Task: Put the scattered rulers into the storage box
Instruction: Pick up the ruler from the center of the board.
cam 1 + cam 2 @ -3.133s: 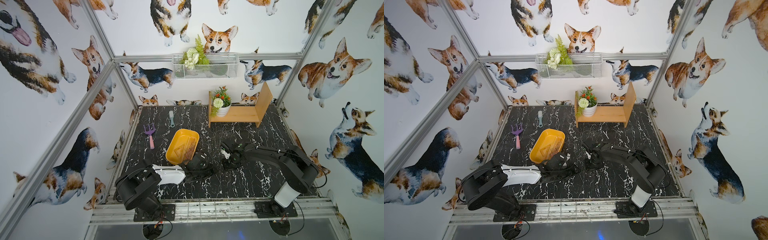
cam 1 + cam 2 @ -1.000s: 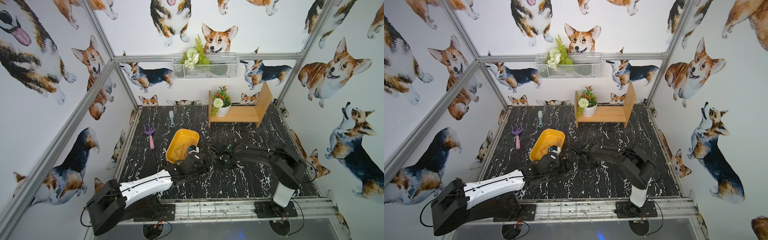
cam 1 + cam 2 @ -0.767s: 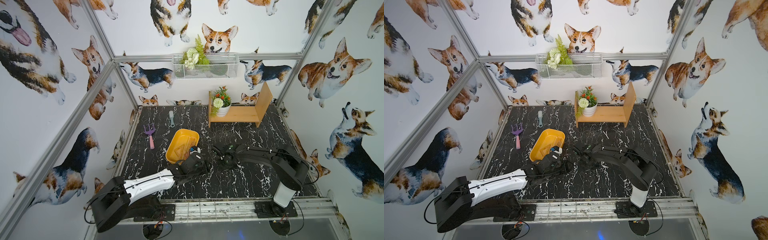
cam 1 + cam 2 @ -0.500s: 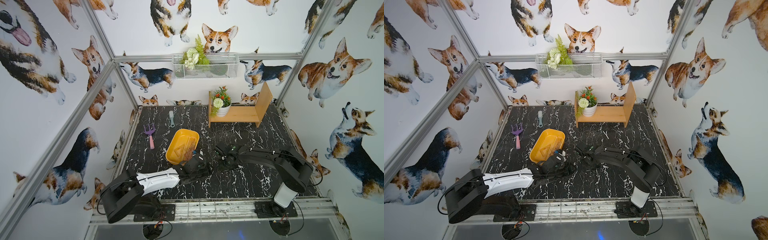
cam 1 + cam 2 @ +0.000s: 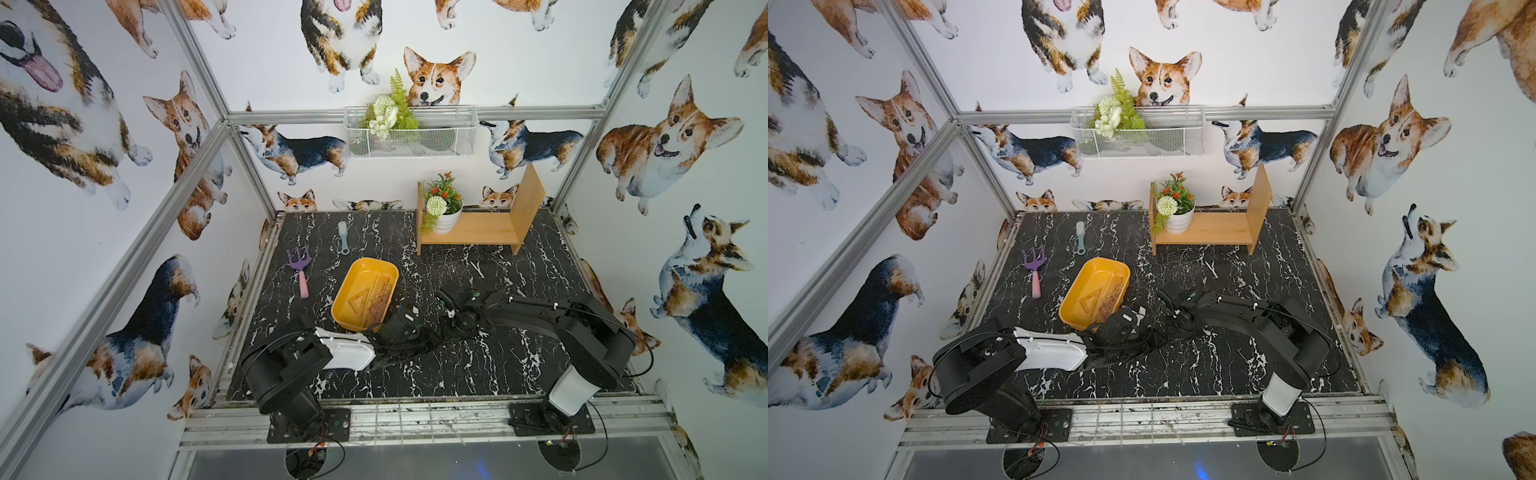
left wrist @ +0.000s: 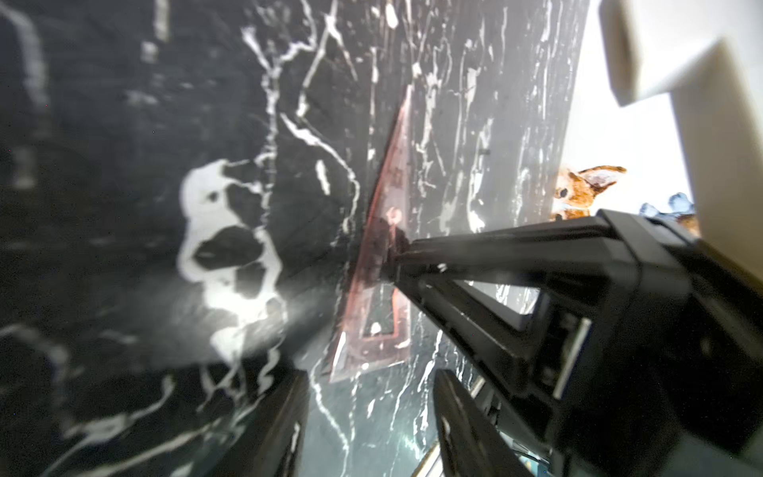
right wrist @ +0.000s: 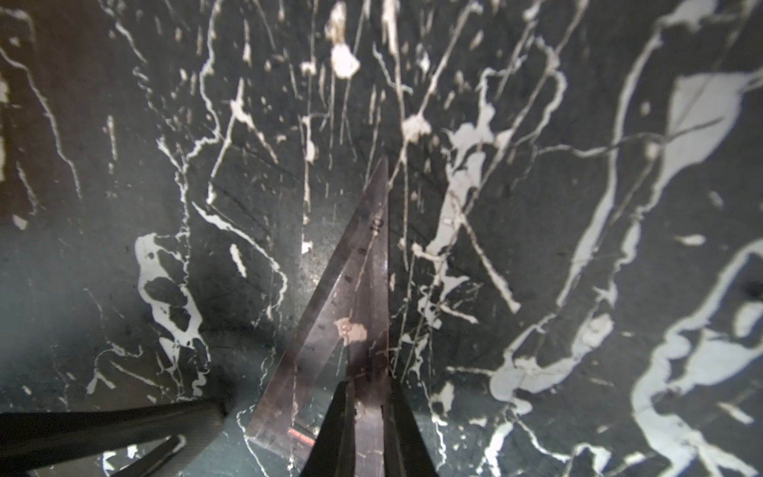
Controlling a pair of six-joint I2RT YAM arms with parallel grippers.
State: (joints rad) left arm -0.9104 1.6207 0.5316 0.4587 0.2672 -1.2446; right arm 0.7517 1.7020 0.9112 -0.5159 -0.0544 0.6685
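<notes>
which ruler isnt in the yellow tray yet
The set square in the right gripper, outside the tray; the other triangle and the straight ruler lie inside it.

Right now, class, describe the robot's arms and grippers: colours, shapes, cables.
Both arms are black jointed links with one white shell each: the left arm on its forearm, the right arm above its base. Thin black cables loop beside the joints. The left gripper and right gripper have slim, tapering black fingers.
</notes>
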